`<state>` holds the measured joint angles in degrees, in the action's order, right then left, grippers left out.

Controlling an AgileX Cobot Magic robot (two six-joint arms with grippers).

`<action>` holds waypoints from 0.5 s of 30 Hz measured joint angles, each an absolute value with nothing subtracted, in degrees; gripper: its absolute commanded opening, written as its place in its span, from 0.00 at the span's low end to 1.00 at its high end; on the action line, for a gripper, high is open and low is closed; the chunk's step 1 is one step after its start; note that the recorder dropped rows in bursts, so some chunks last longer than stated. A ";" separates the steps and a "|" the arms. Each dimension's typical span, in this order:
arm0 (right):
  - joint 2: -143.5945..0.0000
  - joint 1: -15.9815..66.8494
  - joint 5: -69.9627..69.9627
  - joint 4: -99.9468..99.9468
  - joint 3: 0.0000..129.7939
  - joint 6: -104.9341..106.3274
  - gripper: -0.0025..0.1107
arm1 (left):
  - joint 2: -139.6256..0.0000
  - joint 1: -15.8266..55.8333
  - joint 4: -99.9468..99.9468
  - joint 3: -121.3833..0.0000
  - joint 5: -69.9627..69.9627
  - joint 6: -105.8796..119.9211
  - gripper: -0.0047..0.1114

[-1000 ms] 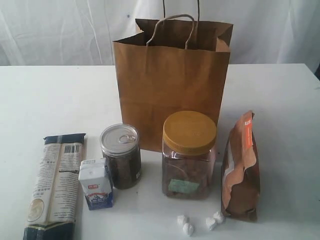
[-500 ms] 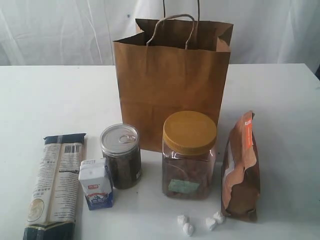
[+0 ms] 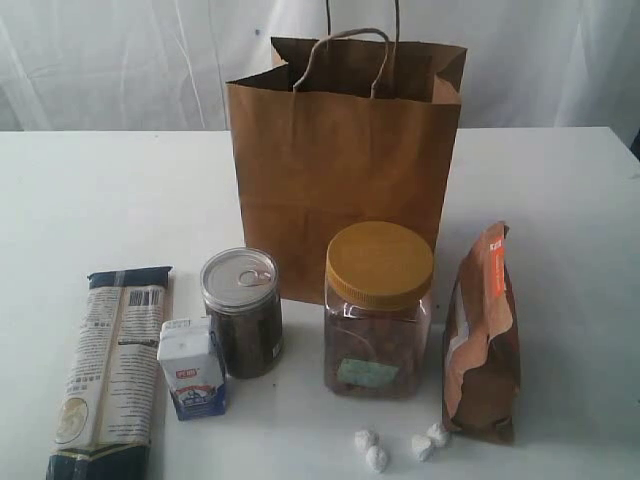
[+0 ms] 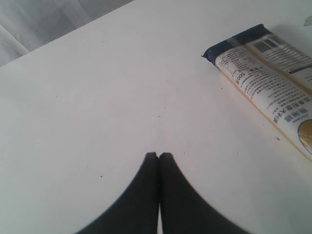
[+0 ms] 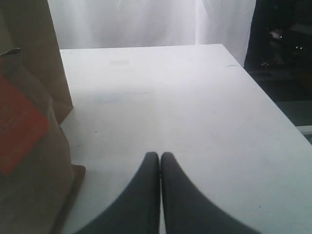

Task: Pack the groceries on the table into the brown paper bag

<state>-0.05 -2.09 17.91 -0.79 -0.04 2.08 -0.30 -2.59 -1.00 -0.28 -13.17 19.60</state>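
The brown paper bag (image 3: pixel 345 170) stands upright on the table (image 3: pixel 90 200), its inside hidden, perhaps empty; pasta packet (image 3: pixel 110 370), can (image 3: pixel 242 310), jar (image 3: pixel 378 310) and pouch (image 3: pixel 482 335) sit in front, unpacked; left gripper (image 4: pixel 159 155) and right gripper (image 5: pixel 160 155) hover clenched, holding nothing; packing looks not yet begun; next, one must open over an item.

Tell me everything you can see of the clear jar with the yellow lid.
The clear plastic jar has squarish walls and a wide yellow lid with a ribbed rim, closed on top. Brownish contents fill it, and a pale green label sits low on its front. It stands upright on the white table, in front of the brown paper bag, between the pull-tab can and the brown-orange pouch, apart from both.
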 measured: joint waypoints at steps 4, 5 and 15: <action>-0.05 -2.09 18.15 -0.79 -0.04 2.12 0.02 | -0.30 -2.59 -1.00 -0.28 -13.17 19.60 0.04; -0.05 -2.09 18.27 -0.79 -0.04 2.12 0.02 | -0.30 -2.59 -1.00 -0.28 -13.17 19.60 0.04; -0.05 -2.09 18.27 -0.79 -0.04 2.12 0.02 | -0.22 -2.59 -22.00 -0.03 5.46 5.03 0.04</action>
<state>-0.05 -2.09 18.27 -0.79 -0.04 2.12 -0.22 -2.59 -22.00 -0.03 5.46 5.03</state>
